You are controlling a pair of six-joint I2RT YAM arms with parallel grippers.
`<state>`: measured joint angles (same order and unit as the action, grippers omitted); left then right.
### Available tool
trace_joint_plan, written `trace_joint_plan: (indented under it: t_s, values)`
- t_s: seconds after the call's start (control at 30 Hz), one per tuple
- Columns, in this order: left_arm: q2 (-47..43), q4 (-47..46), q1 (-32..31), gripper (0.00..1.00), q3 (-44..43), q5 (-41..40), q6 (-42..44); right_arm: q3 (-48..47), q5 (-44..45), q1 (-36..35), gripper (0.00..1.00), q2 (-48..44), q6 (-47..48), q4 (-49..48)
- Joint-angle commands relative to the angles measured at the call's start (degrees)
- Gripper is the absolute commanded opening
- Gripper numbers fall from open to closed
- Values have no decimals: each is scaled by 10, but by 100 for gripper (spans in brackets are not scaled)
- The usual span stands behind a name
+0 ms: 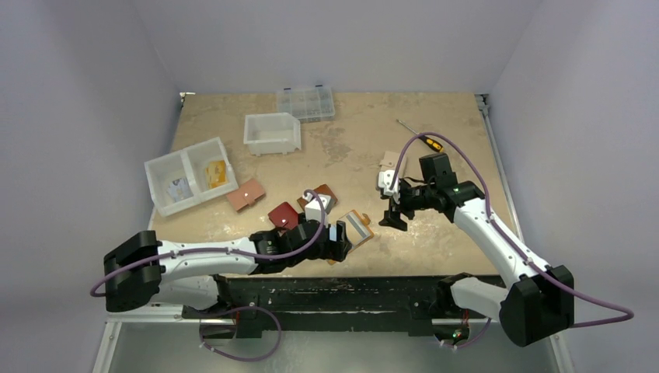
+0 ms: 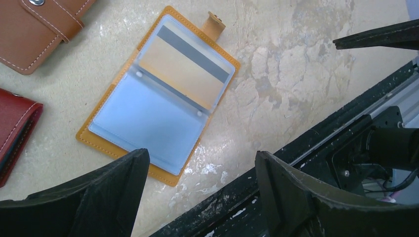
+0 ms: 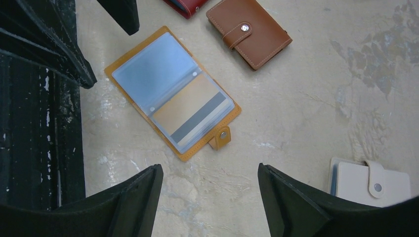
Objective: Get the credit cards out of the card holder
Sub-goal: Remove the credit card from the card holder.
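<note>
With the left gripper and right gripper spread empty, the thin, stiff, slick credit card is judged best pinched edgewise from the soft card holder.

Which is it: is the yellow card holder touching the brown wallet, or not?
Apart. The right wrist view shows a strip of bare table between the card holder and the brown wallet.

Table carries open card holder, wallets, bins, screwdriver
</note>
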<state>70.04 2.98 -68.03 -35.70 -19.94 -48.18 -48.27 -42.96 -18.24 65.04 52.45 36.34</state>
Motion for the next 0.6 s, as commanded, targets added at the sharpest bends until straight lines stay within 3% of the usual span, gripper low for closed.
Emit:
trace_joint_plan:
  t_s: [0.0,0.23,0.57]
  values:
    - [23,-49,-18,84,-16,-77,-49,1,10,4,78,6,-14,-14]
    - [63,-34,-30,83,-29,-106,-127,1,20,4,78,21,-28,-21]
    - [155,124,-51,82,-144,-179,-276,1,28,4,78,28,-36,-25]
